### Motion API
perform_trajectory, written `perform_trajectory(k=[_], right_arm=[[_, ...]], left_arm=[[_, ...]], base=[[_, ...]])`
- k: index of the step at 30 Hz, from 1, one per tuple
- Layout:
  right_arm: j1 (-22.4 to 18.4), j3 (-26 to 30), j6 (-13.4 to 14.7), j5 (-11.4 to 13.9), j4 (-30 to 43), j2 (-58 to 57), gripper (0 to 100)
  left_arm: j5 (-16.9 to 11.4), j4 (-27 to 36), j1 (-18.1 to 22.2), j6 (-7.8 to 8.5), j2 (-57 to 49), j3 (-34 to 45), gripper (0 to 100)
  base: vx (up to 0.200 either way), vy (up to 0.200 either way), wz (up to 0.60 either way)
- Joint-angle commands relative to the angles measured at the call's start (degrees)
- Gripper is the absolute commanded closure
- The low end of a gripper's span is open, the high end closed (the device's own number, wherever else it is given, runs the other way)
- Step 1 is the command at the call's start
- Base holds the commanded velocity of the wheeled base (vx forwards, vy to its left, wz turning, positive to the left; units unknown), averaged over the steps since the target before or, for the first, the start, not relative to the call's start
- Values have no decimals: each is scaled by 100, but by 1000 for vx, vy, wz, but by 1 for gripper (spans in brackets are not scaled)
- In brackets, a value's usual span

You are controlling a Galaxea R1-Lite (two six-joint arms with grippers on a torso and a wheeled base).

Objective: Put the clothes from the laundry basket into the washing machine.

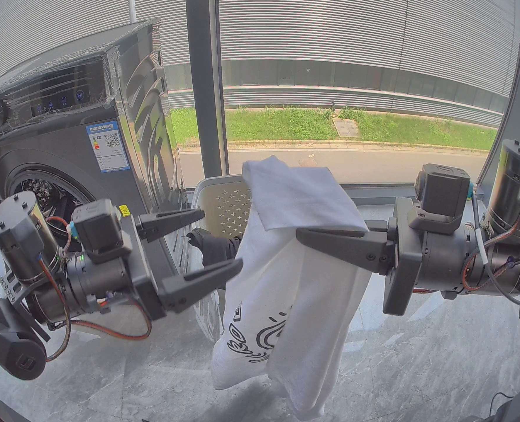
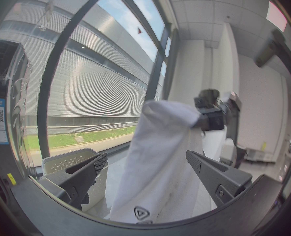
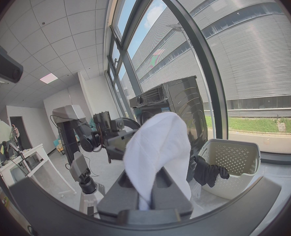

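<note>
A white shirt point(image 1: 295, 276) with a black print hangs in mid-air over the floor, pinched near its top by my right gripper point(image 1: 307, 238), which is shut on it. The same white shirt point(image 3: 158, 145) bulges up between the closed fingers point(image 3: 171, 194) in the right wrist view. My left gripper point(image 1: 204, 244) stands open just left of the cloth, the white shirt point(image 2: 161, 161) hanging beyond its spread fingers. Behind is the white laundry basket point(image 1: 224, 203), a dark garment point(image 1: 213, 244) draped over its rim. The washing machine point(image 1: 66, 142) stands at the left, drum opening point(image 1: 46, 191) showing.
A tall window with a dark upright post point(image 1: 204, 71) runs behind the basket. Grey marble floor point(image 1: 424, 358) spreads to the right. In the right wrist view a white table point(image 3: 30, 158) stands far off in the room.
</note>
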Motion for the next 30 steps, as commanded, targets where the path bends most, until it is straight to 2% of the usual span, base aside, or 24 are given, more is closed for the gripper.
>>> perform_trajectory(k=[1,5,10,11,12,14,17,22,25,30], right_arm=[[-13,83,338,80,-5,-477,100],[-31,57,426,80,-5,-583,100],[-48,31,434,283,-5,-767,100],[-48,31,434,283,-5,-767,100],[-57,13,461,300,4,-803,100],[-57,4,478,309,4,-820,100],[-57,-172,514,406,4,-820,100],[-57,-514,522,485,48,-776,100],[-48,-532,522,529,48,-776,100],[13,-550,531,590,48,-785,100]], left_arm=[[-820,-329,407,803,23,1017,0],[-917,-329,451,821,14,1368,0],[-1400,-338,566,882,32,1975,0],[-1418,-338,566,891,32,1992,0],[-1558,-329,566,952,76,2159,0],[-1602,-329,566,979,120,2212,0],[-1664,-373,574,1304,594,2221,0],[-1831,-839,706,1893,1491,2212,0],[-1892,-857,741,1910,1719,2177,0],[-1892,-848,1119,1902,2168,1860,0]], base=[[0,0,0],[0,0,0],[0,0,0],[0,0,0],[0,0,0],[0,0,0],[0,0,0],[0,0,0],[0,0,0],[0,0,0]])
